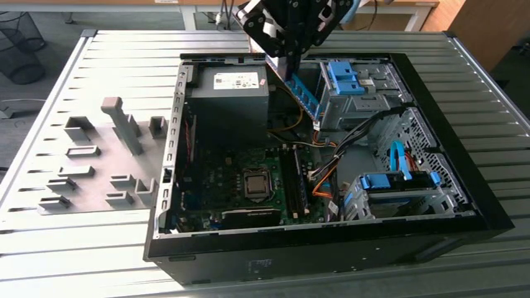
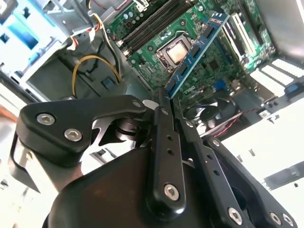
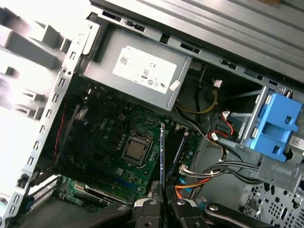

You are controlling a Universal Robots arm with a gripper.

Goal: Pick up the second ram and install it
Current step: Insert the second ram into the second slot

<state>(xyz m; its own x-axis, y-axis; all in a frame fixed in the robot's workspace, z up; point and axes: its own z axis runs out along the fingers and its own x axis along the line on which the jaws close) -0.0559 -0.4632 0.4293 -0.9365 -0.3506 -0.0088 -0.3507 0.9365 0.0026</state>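
Gripping the second ram (image 1: 304, 94) by one end, the gripper (image 1: 286, 67) hangs at upper centre of the exterior view, above the motherboard (image 1: 240, 180); keep the stick parallel to the slots (image 1: 295, 180) while lowering

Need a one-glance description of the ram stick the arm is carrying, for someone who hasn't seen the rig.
Find the open computer case lying on the slatted table. Above its far end the gripper hangs, shut on the second ram, held over the motherboard. It is a thin blue-green board with dark chips, unlike the chunkier bright blue drive-bay clips beside it.
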